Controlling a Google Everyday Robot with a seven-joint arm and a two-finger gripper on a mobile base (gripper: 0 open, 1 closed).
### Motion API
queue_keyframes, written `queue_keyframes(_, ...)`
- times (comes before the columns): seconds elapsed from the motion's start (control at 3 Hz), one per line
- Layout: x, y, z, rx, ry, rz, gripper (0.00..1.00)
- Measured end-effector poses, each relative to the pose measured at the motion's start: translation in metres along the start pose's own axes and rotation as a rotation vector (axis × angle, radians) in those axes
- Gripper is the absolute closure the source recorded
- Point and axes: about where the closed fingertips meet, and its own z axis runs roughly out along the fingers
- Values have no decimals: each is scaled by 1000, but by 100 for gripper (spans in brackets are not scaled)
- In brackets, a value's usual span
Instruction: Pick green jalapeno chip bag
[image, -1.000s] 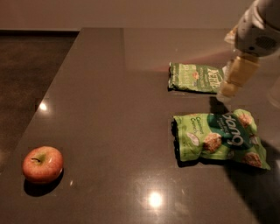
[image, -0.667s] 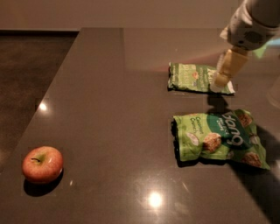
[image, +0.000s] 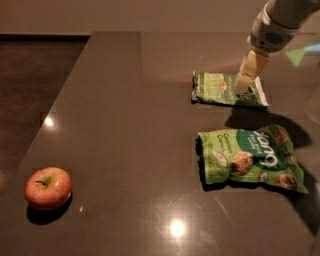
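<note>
The green jalapeno chip bag (image: 218, 89) lies flat on the dark table at the back right. It is dark green with white lettering, a small orange-red mark and a white strip at its right end. My gripper (image: 242, 86) comes down from the upper right on a white arm. Its tip is over the right part of this bag. I cannot tell whether it touches the bag.
A larger lime-green bag with cookie pictures (image: 250, 157) lies in front of the chip bag. A red apple (image: 48, 187) sits at the front left. The table's left edge (image: 60, 95) runs diagonally, with dark floor beyond it.
My gripper has moved left and a little farther back, from the chip bag's right end to over its right part. The bags and the apple have not moved.
</note>
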Motion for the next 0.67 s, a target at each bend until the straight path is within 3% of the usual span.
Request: queue_keyframes(0.67,-2,-8,58,-104,19,15,0)
